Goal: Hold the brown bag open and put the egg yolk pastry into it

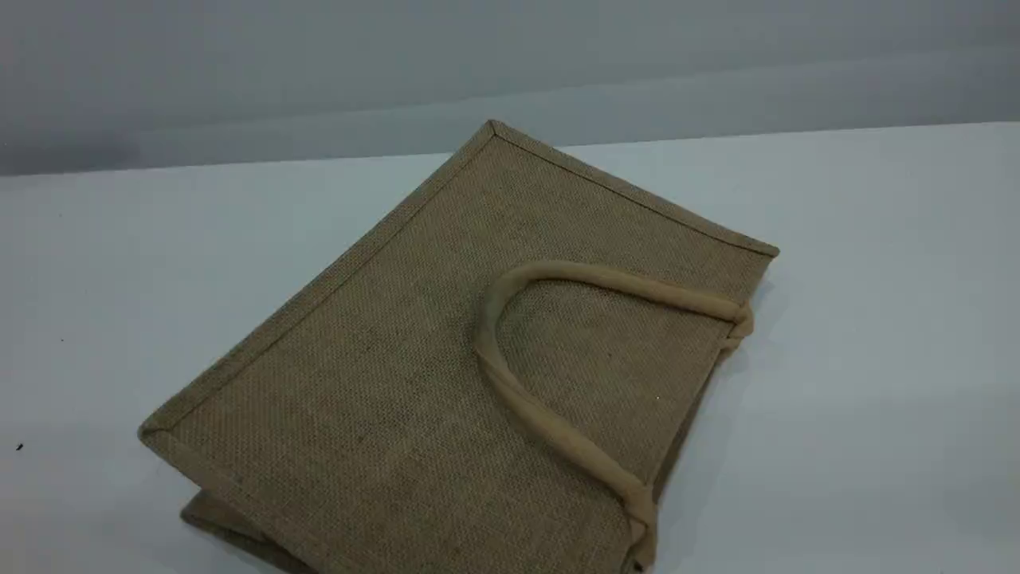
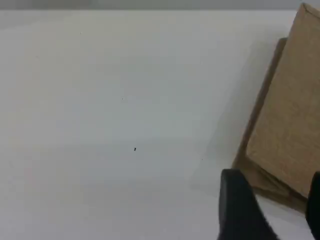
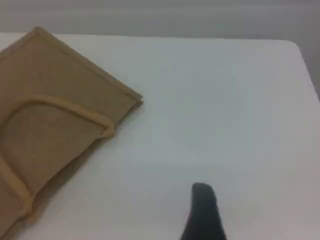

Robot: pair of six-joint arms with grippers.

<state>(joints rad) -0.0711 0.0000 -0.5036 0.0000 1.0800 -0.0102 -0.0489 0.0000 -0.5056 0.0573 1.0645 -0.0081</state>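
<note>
The brown bag (image 1: 446, 359) lies flat on the white table, filling the middle of the scene view, with one beige loop handle (image 1: 621, 285) resting on its upper face. Its mouth faces the right side and looks closed flat. The egg yolk pastry is out of view. Neither arm shows in the scene view. In the left wrist view my left gripper (image 2: 277, 210) hovers over the table by a corner of the bag (image 2: 292, 115), jaws apart and nothing between them. One fingertip (image 3: 202, 205) of my right gripper shows over bare table, to the right of the bag (image 3: 55, 125), holding nothing.
The white table (image 1: 876, 319) stretches on both sides of the bag, with a grey wall behind it. Its far right corner (image 3: 295, 47) shows in the right wrist view. A tiny dark speck (image 2: 134, 149) sits on the table to the left.
</note>
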